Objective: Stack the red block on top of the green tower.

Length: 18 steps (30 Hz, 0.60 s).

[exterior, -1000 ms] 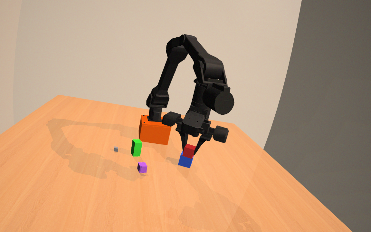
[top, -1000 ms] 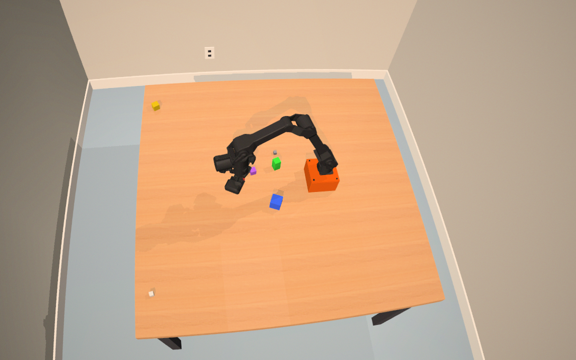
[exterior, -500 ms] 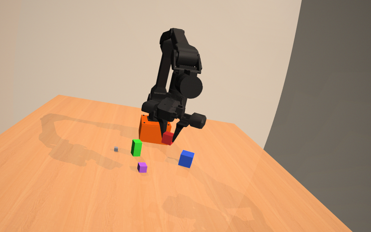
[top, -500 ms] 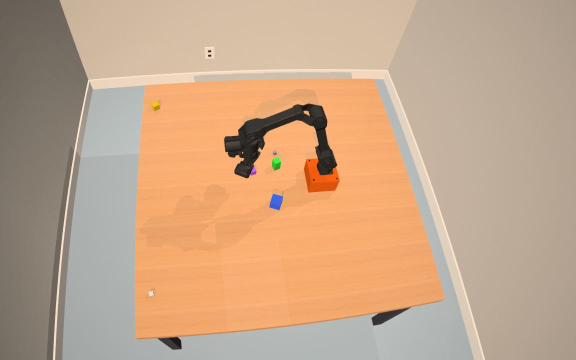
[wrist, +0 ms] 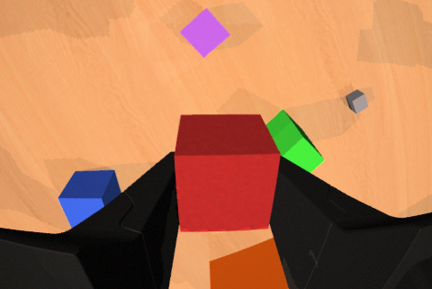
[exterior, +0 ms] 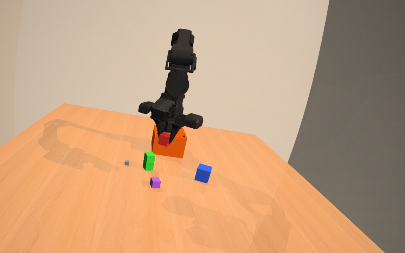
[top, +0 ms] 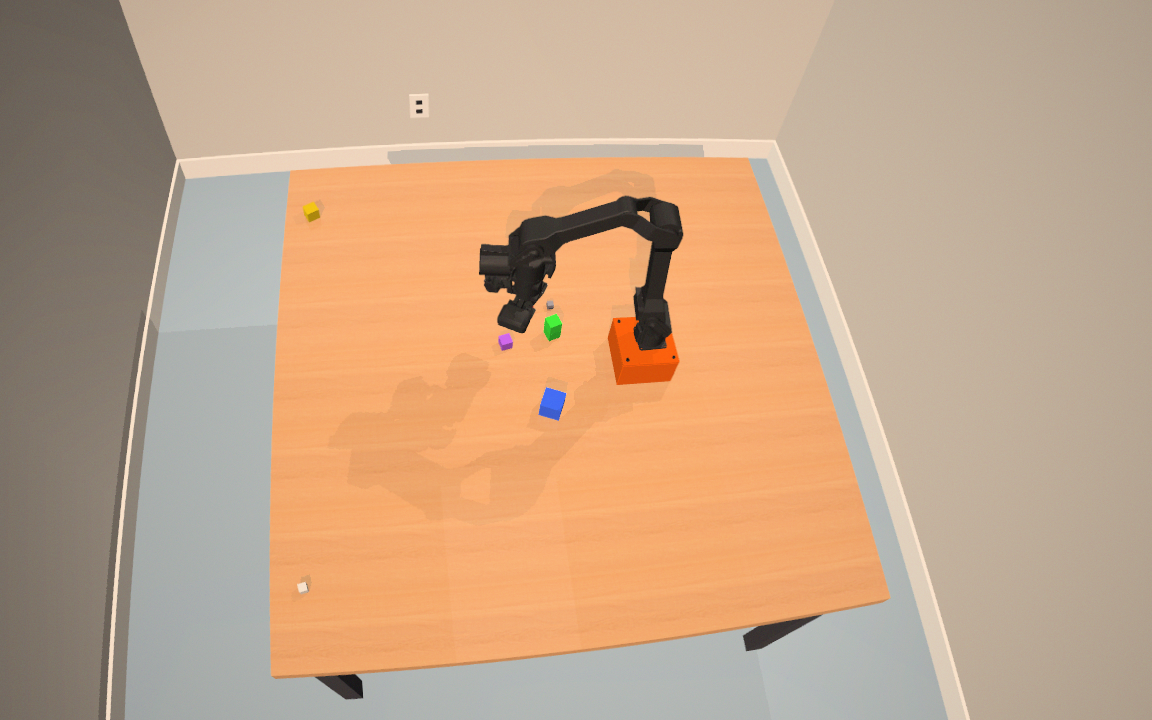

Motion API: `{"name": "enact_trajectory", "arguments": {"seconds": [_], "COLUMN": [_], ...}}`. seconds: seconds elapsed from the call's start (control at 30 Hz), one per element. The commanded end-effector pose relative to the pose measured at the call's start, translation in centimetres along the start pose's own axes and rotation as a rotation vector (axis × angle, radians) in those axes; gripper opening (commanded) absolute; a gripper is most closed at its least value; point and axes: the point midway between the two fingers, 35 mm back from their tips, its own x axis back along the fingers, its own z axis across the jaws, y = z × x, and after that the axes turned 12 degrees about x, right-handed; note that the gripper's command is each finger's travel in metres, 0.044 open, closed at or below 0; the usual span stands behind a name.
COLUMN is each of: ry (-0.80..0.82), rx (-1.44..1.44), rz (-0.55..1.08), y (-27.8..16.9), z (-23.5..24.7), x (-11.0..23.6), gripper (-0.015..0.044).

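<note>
Arm [exterior: 178, 78] arched high above its base, wrist pitched downward; end effector [exterior: 166, 138] raised, its 2 fingers clamped on the red block [wrist: 227, 176].

The top view looks steeply down on the whole desk [top: 365, 537], the exterior view faces the arm's base [exterior: 169, 147] low across it, and the wrist view hangs close above the desk's middle, which all share.
</note>
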Motion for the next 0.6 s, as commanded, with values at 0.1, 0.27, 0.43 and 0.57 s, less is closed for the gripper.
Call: {"name": "enact_trajectory", "arguments": {"seconds": [0.1, 0.27, 0.43, 0.57], "ry": [-0.009, -0.011, -0.013, -0.013], "rx": [0.002, 0.002, 0.002, 0.002], "rz": [0.006, 0.007, 0.009, 0.009], "y": [-2.8, -4.8, -6.5, -6.6], "z": [-2.6, -4.0, -5.1, -5.2], "x": [-0.5, -1.0, -1.4, -1.5], "gripper": [0.0000, 0.0000, 0.0000, 0.0000]}}
